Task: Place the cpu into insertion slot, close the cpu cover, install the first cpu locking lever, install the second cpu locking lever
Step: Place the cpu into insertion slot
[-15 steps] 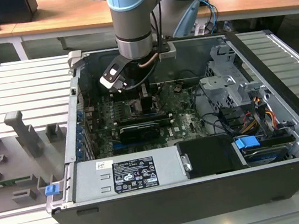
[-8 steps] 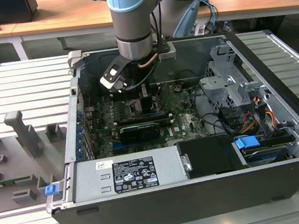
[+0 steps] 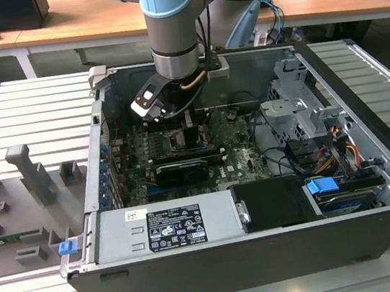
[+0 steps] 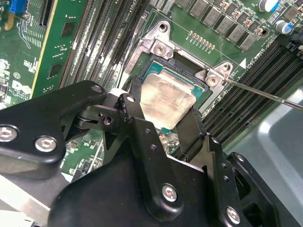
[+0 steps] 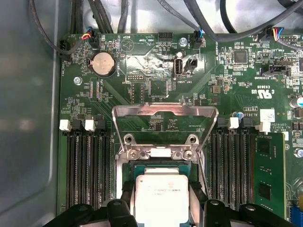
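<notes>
While the arm [image 3: 174, 40] reaches down into the open case [image 3: 268, 252], its gripper [image 4: 163, 116] hangs over the middle of the board [image 5: 156, 80], directly above the socket [image 4: 154, 66].

**Board.** Memory slots [image 5: 87, 170] run along both sides of the socket, leaving a narrow lane on each side for the fingers [image 4: 130, 109].

**Cover.** In the first wrist view the cover [image 5: 165, 116] stands swung open on its hinge. It lies on the far side of the socket from the gripper, so the opening below is free.

**Gripper.** Both wrist views show the two fingers clamped on opposite edges of the cpu [image 5: 161, 196]. The grip line runs parallel to the cover's hinge line.

**Cpu.** The chip lies flat-side up between the fingers, square to the socket frame and centred over it. Being square, it has no long axis, so what matters is that its edges line up with the socket walls. Whether it is already seated or sits just above the contacts cannot be told, though in the second wrist view it looks slightly tilted.

**Lever.** A thin rod [image 4: 265, 93], probably a locking lever, angles away from one socket corner. It is unlatched and clear of the gripper.
</notes>
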